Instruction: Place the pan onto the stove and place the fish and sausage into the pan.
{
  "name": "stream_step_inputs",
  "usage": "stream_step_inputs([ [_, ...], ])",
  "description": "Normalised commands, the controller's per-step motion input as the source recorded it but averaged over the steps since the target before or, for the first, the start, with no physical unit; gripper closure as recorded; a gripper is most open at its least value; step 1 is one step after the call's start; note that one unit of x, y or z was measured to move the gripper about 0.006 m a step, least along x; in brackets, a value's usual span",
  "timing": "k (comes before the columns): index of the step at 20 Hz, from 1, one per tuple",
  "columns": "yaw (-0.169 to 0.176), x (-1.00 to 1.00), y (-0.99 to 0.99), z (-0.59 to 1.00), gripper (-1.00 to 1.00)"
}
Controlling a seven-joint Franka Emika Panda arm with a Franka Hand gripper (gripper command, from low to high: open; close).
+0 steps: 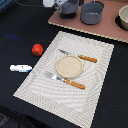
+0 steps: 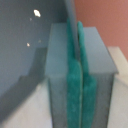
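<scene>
The small blue-grey pan [image 1: 68, 8] is at the far left end of the pinkish stove board [image 1: 105, 29]; I cannot tell if it rests on it. My gripper [image 1: 53, 4] is at the pan's handle side. In the wrist view my gripper [image 2: 80, 75] has its teal pads [image 2: 73, 90] pressed together on the thin metal rim, with the pan's grey wall [image 2: 25, 45] beside it and the stove [image 2: 107, 20] behind. The red sausage [image 1: 37, 49] and the white-and-blue fish [image 1: 21, 68] lie on the dark table, at the exterior view's left of the placemat.
A larger grey pot [image 1: 92, 13] stands on the stove next to the pan, and a pale bowl [image 1: 123, 18] at the stove's right end. The woven placemat [image 1: 95, 80] holds a beige plate [image 1: 68, 66] and orange-handled cutlery [image 1: 88, 59].
</scene>
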Motion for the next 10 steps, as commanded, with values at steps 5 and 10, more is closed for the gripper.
stream_step_inputs([
  [5,0.0,0.06,0.3,-0.19,1.0],
  [10,0.0,0.06,0.27,-0.13,1.0],
])
